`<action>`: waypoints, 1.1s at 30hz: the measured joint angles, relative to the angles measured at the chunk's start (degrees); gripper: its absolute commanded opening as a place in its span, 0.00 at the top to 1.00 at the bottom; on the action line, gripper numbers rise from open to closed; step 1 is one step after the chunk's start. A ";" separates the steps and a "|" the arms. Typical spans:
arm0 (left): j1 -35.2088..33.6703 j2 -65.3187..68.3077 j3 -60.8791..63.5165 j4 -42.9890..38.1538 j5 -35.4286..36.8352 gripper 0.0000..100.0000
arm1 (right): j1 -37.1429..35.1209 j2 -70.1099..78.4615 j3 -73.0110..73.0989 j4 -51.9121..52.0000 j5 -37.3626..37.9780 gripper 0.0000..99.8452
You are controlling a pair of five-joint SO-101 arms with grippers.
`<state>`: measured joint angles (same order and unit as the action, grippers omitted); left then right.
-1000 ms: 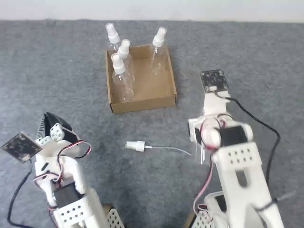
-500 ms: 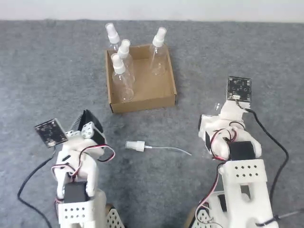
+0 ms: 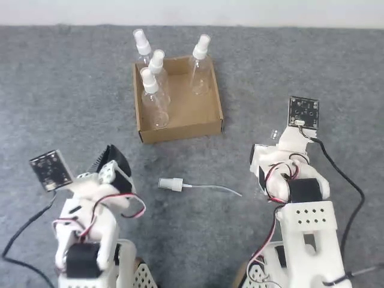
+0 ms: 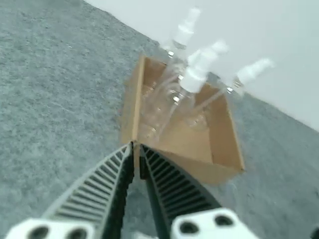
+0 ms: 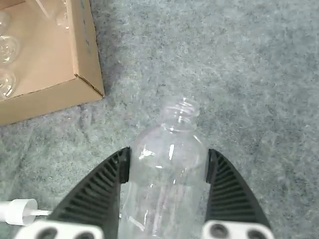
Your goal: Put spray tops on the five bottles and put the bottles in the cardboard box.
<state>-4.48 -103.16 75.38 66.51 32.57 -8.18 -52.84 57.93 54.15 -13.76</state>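
Note:
A clear bottle (image 5: pixel 182 113) with a bare neck is held in my right gripper (image 5: pixel 168 155), which is shut on its body. In the high view this bottle (image 3: pixel 274 135) points toward the table's far side, right of the box. A loose spray top (image 3: pixel 171 183) with its long thin tube lies on the carpet between the two arms, and its white head (image 5: pixel 14 210) also appears in the right wrist view. The cardboard box (image 3: pixel 210 125) holds several capped bottles (image 3: pixel 153 96). My left gripper (image 4: pixel 136 147) is shut and empty, and points at the box (image 4: pixel 222 149) from the near left.
Grey carpet covers the table. There is free room left and right of the box and between the arms. Both arm bases stand at the near edge, with cables trailing beside them.
My left arm has swung right and turned its shut gripper toward the box. My right arm has drawn back to the right with the bottle, then held still.

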 measured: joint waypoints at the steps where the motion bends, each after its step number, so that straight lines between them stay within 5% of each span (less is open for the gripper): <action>1: 1.32 0.00 -1.49 1.76 0.35 0.98 | 0.00 0.00 0.00 0.00 0.00 0.89; 8: 7.12 1.93 -5.71 5.01 3.08 0.98 | 0.00 0.00 0.00 0.00 0.00 0.89; 17: 13.54 30.77 -14.24 5.01 7.65 0.98 | 0.00 0.00 0.00 0.00 0.00 0.89; 25: 18.20 53.63 -19.08 5.01 13.63 0.77 | 0.00 0.00 0.00 0.00 0.00 0.89; 33: 21.01 64.97 -21.01 4.92 16.35 0.76 | 0.00 0.00 0.09 0.00 0.00 0.89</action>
<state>16.53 -38.20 54.37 71.43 48.92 -8.18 -52.84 58.02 54.15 -13.76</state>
